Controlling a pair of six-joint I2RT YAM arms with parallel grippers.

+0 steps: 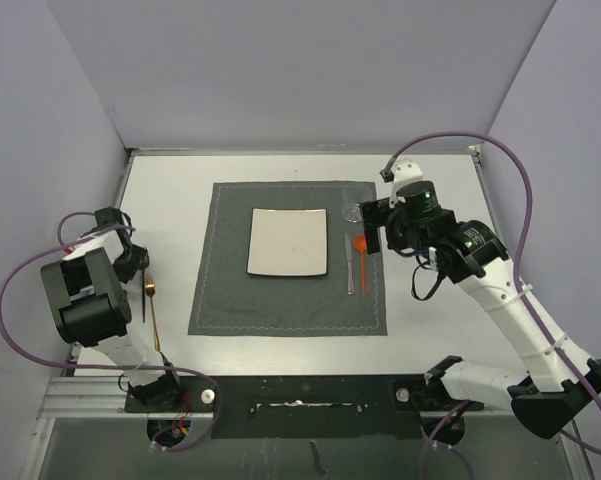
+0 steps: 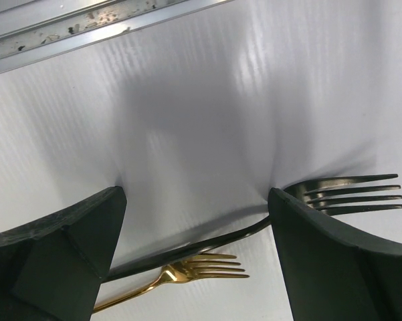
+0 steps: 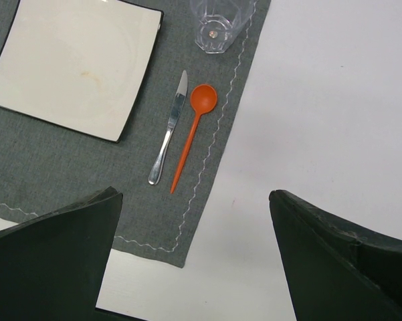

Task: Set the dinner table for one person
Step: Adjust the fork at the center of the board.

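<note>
Fetching a fork seems the step: left gripper (image 2: 195,195), jaws spread, straddles the dark fork (image 2: 351,192); next, pinch its handle. Right gripper (image 3: 195,195) hangs spread too.

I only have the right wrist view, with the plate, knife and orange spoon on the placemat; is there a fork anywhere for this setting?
Observer: Yes, two: a black fork and a gold fork lie on the dinner table, left of the placemat.
Operator: Is the left arm at them?
Observer: The left gripper is open, the black fork's handle crossing the gap between its fingers.
Operator: Do the forks touch?
Observer: They lie close together, tines pointing the same way; contact I cannot tell.
</note>
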